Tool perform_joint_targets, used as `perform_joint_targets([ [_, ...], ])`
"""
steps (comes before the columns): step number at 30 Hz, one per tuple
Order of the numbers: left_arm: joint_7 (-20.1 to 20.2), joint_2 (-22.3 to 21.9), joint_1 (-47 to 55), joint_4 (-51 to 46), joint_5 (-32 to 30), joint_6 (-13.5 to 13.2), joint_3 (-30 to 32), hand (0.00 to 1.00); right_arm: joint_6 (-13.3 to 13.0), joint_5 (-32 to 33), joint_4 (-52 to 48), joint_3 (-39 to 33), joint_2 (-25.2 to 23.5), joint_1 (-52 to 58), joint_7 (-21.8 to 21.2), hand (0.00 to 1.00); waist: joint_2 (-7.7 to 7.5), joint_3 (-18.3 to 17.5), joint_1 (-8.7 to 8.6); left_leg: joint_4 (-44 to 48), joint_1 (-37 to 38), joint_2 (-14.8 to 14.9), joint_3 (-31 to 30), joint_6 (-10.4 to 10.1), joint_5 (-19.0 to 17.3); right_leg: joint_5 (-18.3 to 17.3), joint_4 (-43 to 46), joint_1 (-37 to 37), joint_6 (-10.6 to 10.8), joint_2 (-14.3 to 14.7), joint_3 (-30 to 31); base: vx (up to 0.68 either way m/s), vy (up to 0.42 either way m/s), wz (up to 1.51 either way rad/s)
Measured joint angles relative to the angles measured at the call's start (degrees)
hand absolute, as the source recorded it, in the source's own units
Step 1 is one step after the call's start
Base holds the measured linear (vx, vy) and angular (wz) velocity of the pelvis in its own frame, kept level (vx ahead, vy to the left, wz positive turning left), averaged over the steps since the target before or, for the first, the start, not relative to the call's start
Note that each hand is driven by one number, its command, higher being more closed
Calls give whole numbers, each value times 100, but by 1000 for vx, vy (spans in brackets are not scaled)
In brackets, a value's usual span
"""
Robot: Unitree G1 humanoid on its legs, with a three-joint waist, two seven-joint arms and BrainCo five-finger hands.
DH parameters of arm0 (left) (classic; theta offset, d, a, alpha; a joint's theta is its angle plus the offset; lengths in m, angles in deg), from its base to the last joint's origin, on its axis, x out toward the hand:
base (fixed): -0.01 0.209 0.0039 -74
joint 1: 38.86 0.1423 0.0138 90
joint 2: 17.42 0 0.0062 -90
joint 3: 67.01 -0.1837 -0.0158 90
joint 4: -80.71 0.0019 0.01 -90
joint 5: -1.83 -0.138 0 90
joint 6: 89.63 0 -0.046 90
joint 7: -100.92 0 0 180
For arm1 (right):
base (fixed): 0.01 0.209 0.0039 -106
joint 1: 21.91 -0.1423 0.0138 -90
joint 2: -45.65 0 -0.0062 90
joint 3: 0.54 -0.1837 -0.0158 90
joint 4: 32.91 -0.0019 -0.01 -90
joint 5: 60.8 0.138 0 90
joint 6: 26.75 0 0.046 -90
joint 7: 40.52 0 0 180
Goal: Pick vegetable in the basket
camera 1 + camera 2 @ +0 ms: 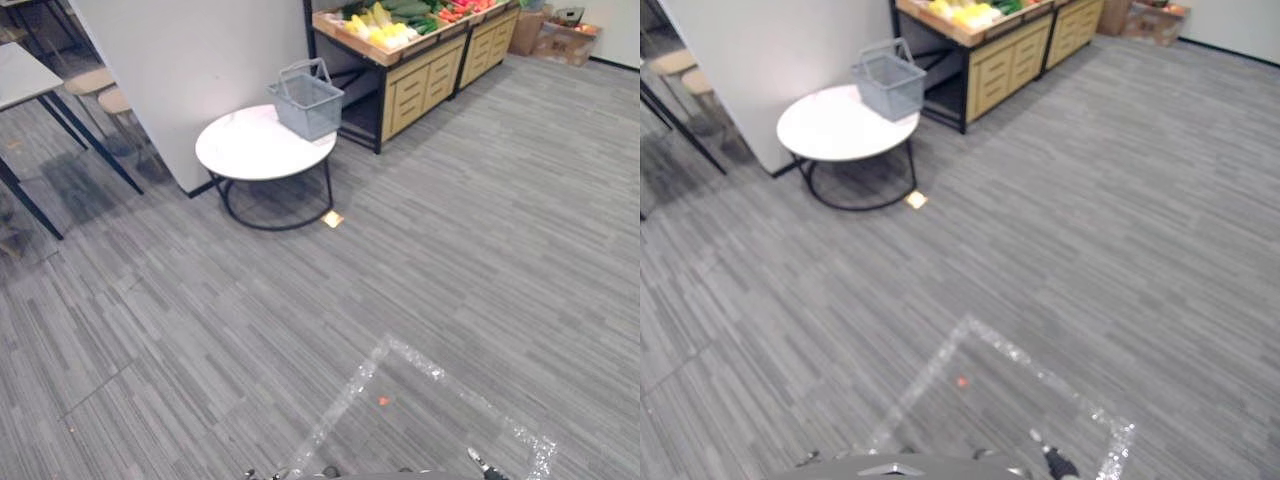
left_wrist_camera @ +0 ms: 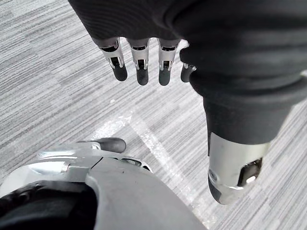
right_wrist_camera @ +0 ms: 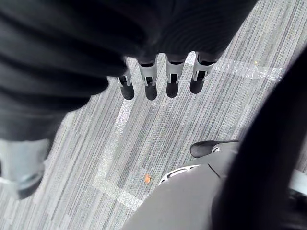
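A grey wire basket (image 1: 308,100) with raised handles stands empty on the far edge of a round white table (image 1: 245,155). Behind it, a wooden produce stand (image 1: 425,75) carries yellow, green and red vegetables (image 1: 385,30). My left hand (image 2: 139,64) hangs down over the grey carpet, far from the table, with its fingers straight and nothing in them. My right hand (image 3: 172,76) hangs the same way, fingers relaxed and empty, above a taped line on the floor.
A white partition wall (image 1: 190,70) rises just left of the round table. A dark-legged table (image 1: 20,75) and stools (image 1: 95,85) stand far left. Cardboard boxes (image 1: 560,35) sit at the back right. A taped square (image 1: 420,400) marks the carpet near me.
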Motion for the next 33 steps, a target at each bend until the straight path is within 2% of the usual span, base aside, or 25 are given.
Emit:
perform_joint_targets([
  [7, -47, -2, -3, -1, 0, -16, 7, 0, -23, -11, -14, 92, 0, -2, 126, 0, -10, 22, 0, 0, -8, -1, -8, 0, -4, 0, -6, -1, -1, 0, -9, 0, 0, 0],
  [13, -94, -2, -3, -7, -2, -131, 7, 0, -129, -11, -20, 150, 6, -6, 160, 0, 7, 39, -1, 0, -41, -4, -34, -3, -5, 0, -32, -7, -1, 0, -36, 0, 0, 1],
  [28, -101, -6, -18, -80, -2, -148, 59, 0, -131, -8, -25, 99, 35, -93, 120, 0, 31, 107, -7, 0, -56, -8, -65, -1, -3, -1, -30, -13, -1, -2, -68, 0, 0, 0],
  [33, -197, -5, -244, -139, 28, -148, 53, 0, -131, -6, -139, 101, 92, -333, 131, 0, 108, 338, -16, 4, -304, -5, -62, 46, 70, -331, 834, -639, -85, -86, -54, -15, -3, 1],
])
